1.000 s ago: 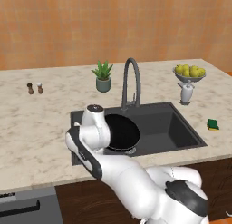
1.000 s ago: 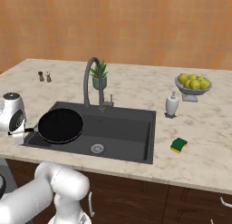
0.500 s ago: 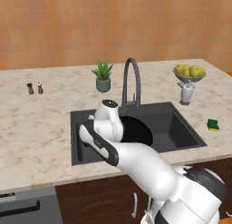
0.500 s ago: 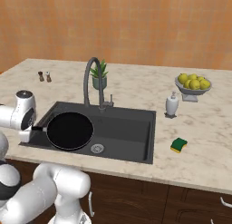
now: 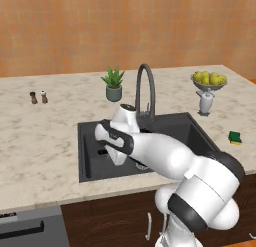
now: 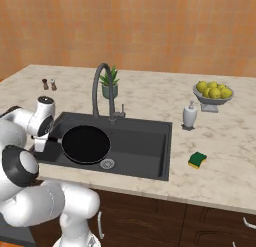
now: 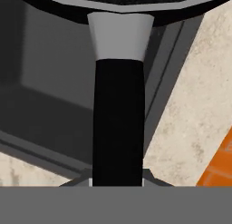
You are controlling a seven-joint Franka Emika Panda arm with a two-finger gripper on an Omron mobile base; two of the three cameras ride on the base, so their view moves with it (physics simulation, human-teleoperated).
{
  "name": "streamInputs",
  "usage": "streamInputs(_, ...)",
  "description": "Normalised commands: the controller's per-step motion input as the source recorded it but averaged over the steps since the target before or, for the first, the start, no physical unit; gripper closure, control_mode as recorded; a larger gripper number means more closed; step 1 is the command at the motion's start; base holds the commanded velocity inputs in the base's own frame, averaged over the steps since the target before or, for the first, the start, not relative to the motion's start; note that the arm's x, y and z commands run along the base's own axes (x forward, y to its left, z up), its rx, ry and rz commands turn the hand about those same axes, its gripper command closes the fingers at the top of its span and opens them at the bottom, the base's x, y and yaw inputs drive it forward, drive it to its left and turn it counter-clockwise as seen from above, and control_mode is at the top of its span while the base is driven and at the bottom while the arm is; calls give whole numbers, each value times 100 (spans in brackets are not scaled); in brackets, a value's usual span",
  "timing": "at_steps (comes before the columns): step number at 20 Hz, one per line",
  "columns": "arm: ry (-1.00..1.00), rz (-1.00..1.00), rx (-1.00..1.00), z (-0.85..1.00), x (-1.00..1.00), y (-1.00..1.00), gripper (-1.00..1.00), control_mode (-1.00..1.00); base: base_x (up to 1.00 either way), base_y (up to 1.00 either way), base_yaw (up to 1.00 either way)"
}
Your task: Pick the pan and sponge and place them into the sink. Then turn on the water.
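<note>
Gripper (image 6: 41,140) was clamped on the pan (image 6: 85,143) handle, holding it over the sink (image 6: 142,148) for release (sponge (image 6: 197,160) lay well beyond).

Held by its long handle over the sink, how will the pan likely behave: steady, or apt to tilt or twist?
The pan is round and wide, and its handle long and thin, so it probably pulls downward at the far end. It looks rigid. The smooth handle might twist if the grip is loose.
</note>
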Motion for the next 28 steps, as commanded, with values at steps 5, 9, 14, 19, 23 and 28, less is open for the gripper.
streamInputs(5,6,0,0,-10,57,-1,100,-100,0,0,0)
streamInputs(9,0,0,0,-41,44,0,100,-100,0,0,0)
streamInputs(14,0,0,0,-60,36,0,100,-100,0,0,0)
streamInputs(19,0,0,0,-59,39,0,100,-100,0,0,0)
streamInputs(23,0,0,1,-52,42,0,100,-100,0,0,0)
streamInputs(28,0,0,1,-47,34,0,100,-100,0,0,0)
